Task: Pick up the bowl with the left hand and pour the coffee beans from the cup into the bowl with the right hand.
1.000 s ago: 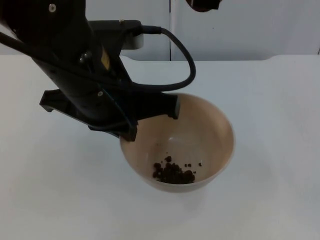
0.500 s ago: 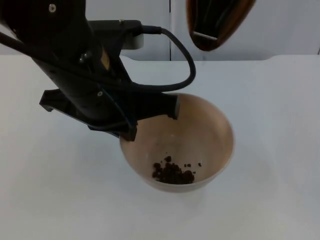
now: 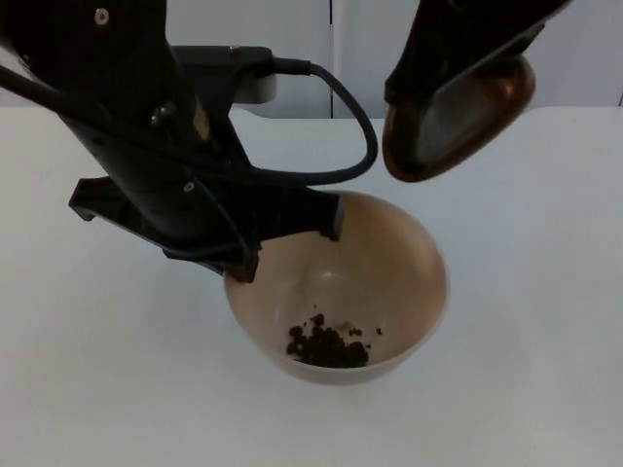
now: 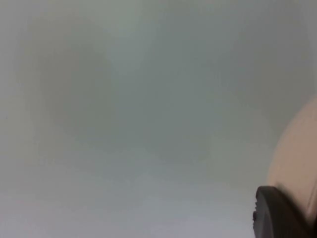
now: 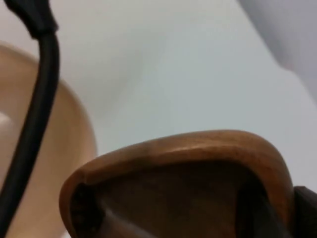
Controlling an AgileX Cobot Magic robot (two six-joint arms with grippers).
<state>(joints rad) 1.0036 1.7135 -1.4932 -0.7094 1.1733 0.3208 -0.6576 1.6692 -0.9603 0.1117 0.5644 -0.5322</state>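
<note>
Glossy wooden cup [image 3: 458,117], seemingly tilted, above round bowl [image 3: 409,263].

A stretch of pale white table top [image 4: 148,109] lies under the camera — soft and featureless, with faint grey shading across it. The curved beige wall of the bowl [image 4: 296,153] rises at one edge, and a black fingertip [image 4: 277,215] of the left gripper sits against it.

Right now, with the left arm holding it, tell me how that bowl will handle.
The bowl looks rigid, holding its round shape though the left end effector grips it at one rim spot. Probably light: just a small heap of coffee beans inside. Held off-centre, it may tilt, and the beans could slide.
</note>
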